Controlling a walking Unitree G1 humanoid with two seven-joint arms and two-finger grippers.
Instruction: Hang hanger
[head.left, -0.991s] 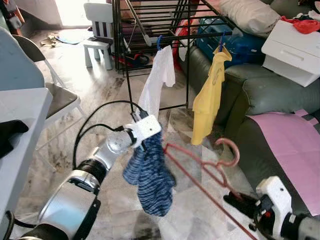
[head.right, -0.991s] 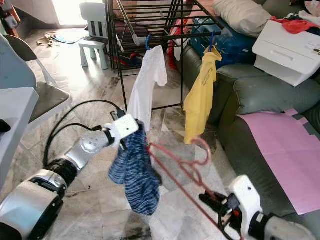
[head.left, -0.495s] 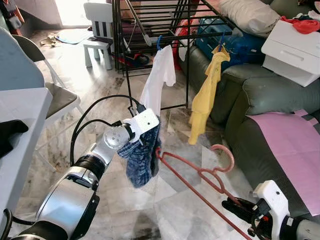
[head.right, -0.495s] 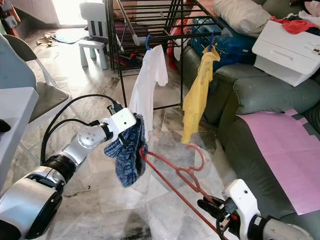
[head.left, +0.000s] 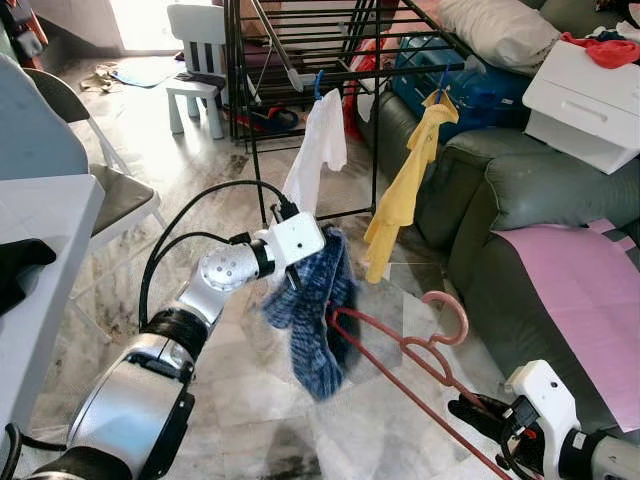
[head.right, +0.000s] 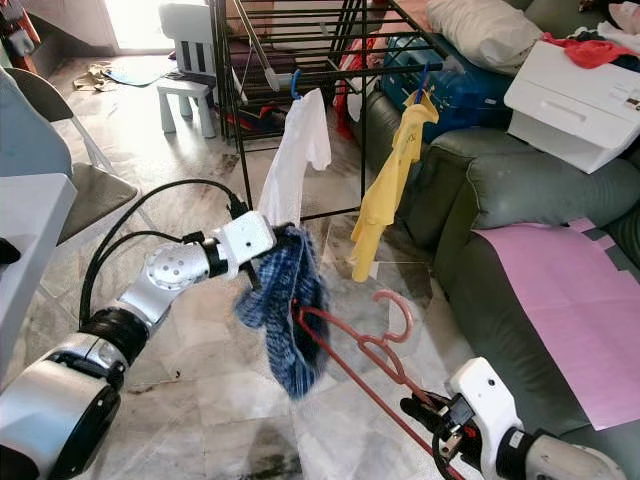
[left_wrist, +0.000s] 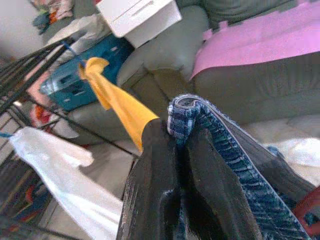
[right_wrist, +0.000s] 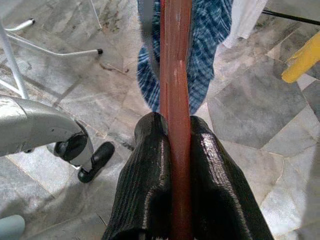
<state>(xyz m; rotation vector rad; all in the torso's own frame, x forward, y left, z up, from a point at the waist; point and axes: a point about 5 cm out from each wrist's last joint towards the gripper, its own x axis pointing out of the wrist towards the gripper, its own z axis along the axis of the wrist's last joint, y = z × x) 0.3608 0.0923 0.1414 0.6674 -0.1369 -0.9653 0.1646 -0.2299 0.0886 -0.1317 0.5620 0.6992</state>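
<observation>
A red hanger (head.left: 400, 345) slants up from the lower right, hook (head.left: 455, 310) uppermost. My right gripper (right_wrist: 175, 125) is shut on its bar, low at the right (head.left: 482, 412). A blue checked garment (head.left: 315, 320) dangles over the hanger's far end. My left gripper (left_wrist: 181, 131) is shut on the garment's top edge, just left of the hanger (head.left: 300, 268). Behind stands a black drying rack (head.left: 300, 30) with a white shirt (head.left: 318, 150) and a yellow shirt (head.left: 405, 195) hanging on it.
A green sofa (head.left: 520, 180) with a pink mat (head.left: 590, 290) and a white drawer box (head.left: 590, 100) lines the right. A white table (head.left: 40, 230) and a grey chair (head.left: 60, 130) stand at the left. A small white stool (head.left: 200, 90) sits at the back.
My left gripper has swung the blue garment to the right, over the hanger's end, and it now hangs longer. The hanger and right gripper have barely moved.
</observation>
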